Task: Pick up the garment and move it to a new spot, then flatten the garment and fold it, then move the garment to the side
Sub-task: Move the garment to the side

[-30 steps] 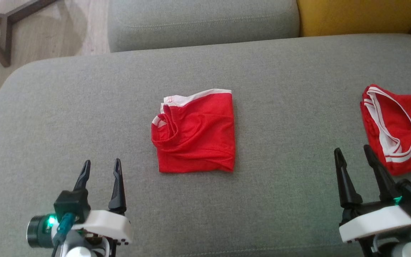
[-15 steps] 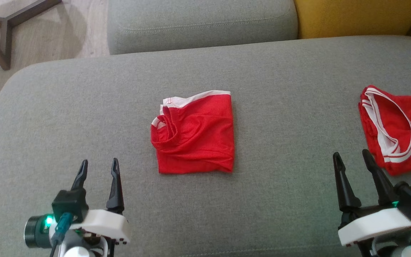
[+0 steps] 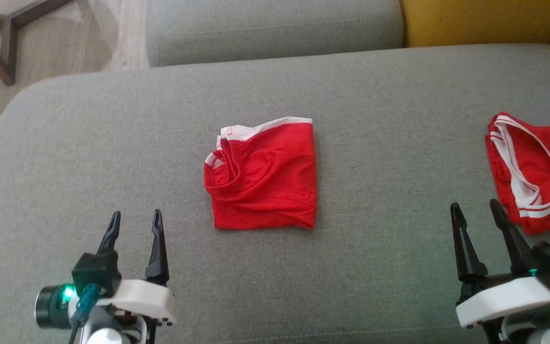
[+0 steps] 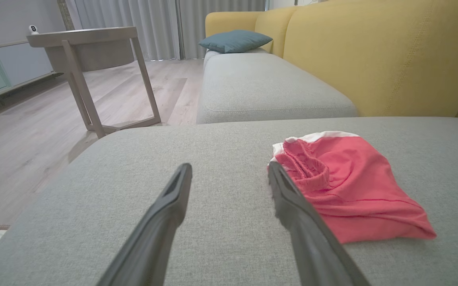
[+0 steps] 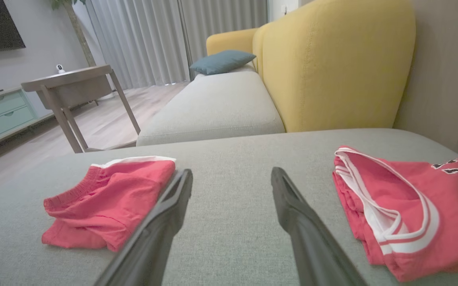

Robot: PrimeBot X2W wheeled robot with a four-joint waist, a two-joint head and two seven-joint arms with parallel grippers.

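A red garment (image 3: 260,177) with white trim lies folded into a small rectangle in the middle of the grey sofa seat (image 3: 375,119); in the left wrist view the garment (image 4: 352,186) is just right of my fingers, and in the right wrist view the garment (image 5: 109,198) is to their left. My left gripper (image 3: 136,214) hovers open near the seat's front left, short of the garment, with nothing between its fingers (image 4: 165,214). My right gripper (image 3: 474,205) stands open and empty at the front right.
A second folded red garment (image 3: 535,172) with white-striped trim lies at the seat's right edge, right of my right gripper. Behind are another grey cushion (image 3: 275,28) and a yellow backrest (image 3: 485,21). A wooden side table (image 3: 3,43) stands on the floor at the left.
The head camera has shifted a little. The garments and both grippers keep their places, and both grippers stay open.
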